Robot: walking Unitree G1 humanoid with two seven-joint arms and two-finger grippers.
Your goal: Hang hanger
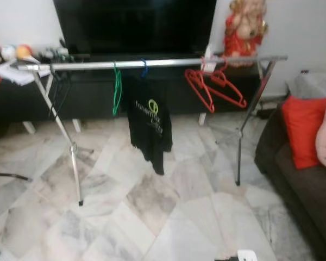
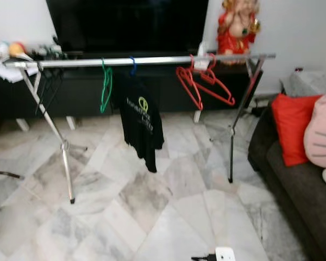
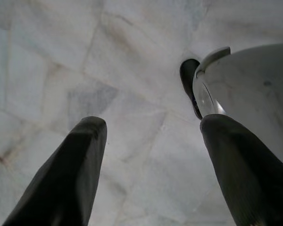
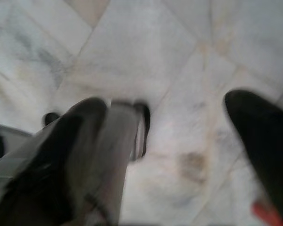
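Ahead, the marble floor (image 1: 168,217) stretches up to a drying rack (image 1: 152,63) whose long silver rail runs across the view from the robot's left to its right, level, on splayed legs. On that rail, from the left, hang a green hanger (image 1: 117,89), a black T-shirt (image 1: 150,128) on a blue hook, and a pair of red hangers (image 1: 214,87) near the right end, tilted with their long sides sloping down to the right. A dark sofa with a red cushion (image 1: 303,130) stands at the right.

Both arms hang low over the floor. The left gripper (image 3: 151,155) has its fingers spread with nothing between them; the right gripper (image 4: 174,136) is likewise spread, though that view is blurred and a small red patch near one finger cannot be identified.

Judging by this, no hanger is in hand, so the step is either the approach or already complete. Next comes closing in on the rack and finding a free stretch of rail.
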